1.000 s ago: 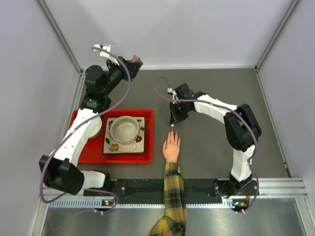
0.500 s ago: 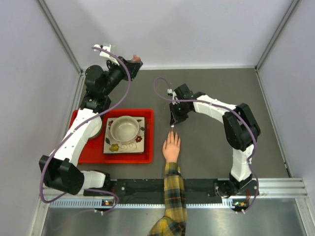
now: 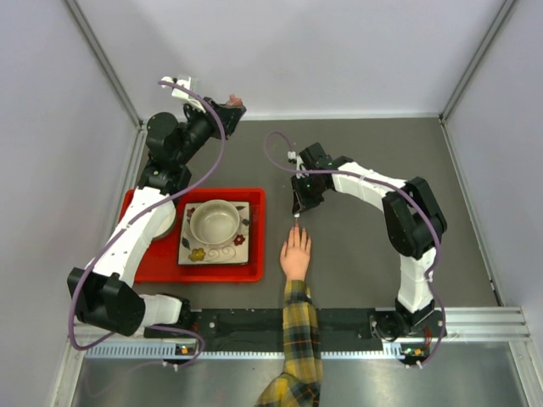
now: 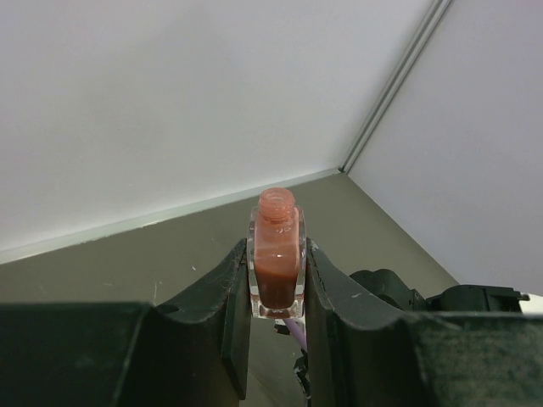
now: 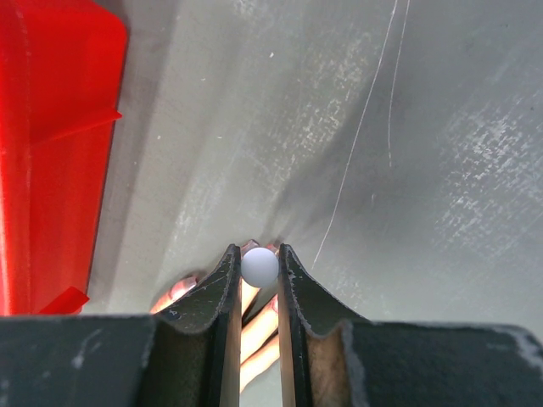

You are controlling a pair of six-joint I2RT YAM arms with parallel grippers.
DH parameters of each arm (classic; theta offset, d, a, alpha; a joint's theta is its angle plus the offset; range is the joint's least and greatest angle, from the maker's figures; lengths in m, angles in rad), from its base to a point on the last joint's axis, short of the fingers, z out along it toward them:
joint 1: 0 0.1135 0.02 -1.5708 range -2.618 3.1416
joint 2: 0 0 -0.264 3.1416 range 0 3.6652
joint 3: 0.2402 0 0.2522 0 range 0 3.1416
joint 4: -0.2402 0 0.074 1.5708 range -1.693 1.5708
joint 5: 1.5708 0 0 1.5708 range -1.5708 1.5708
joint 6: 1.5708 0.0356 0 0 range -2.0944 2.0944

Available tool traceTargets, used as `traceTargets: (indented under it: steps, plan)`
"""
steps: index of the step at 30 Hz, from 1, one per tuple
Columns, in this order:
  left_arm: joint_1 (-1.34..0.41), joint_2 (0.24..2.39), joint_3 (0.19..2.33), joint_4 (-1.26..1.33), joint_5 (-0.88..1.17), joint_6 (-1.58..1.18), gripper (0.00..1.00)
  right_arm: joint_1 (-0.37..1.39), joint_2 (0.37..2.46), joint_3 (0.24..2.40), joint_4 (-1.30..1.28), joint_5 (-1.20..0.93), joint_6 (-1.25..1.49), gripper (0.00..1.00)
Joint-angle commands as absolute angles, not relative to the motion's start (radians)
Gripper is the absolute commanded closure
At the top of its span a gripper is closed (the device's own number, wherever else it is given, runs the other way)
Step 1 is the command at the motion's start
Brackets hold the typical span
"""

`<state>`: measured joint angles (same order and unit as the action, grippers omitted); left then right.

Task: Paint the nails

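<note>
Down on the grey tabletop (image 3: 365, 263), the small pale-pink nails (image 5: 181, 289) belong to a light-skinned human hand (image 3: 296, 254). It lies flat, palm down, near the table's middle, fingers pointing away from the arm bases. A yellow-and-dark plaid sleeve (image 3: 297, 339) runs back from it to the near edge. The right gripper (image 3: 297, 212) hangs just above the fingertips, its jaws clenched on a small white round-topped brush cap (image 5: 260, 266). The brush tip is hidden under the cap, so I cannot tell if it touches a nail. Just left of the hand sits a red plastic tray (image 3: 254, 254) holding a square floral plate (image 3: 242, 252) with a beige ceramic bowl (image 3: 214, 222) on it. Well apart at the far wall, the left gripper (image 4: 276, 280) grasps an uncapped clear glass polish bottle (image 4: 276, 254) of pinkish-brown lacquer, held upright.
</note>
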<state>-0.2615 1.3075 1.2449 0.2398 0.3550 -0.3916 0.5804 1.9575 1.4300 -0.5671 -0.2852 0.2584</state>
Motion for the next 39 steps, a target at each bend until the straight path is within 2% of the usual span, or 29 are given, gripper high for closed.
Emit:
traceTargets:
  steps: [1, 39]
  plan:
    - [-0.253, 1.292, 1.252, 0.301, 0.362, -0.391, 1.0, 0.583, 1.963, 1.474, -0.561, -0.279, 0.265, 1.0]
    - [-0.242, 1.324, 1.27, 0.31, 0.38, -0.391, 1.0, 0.571, 1.993, 1.502, -0.575, -0.267, 0.276, 1.0]
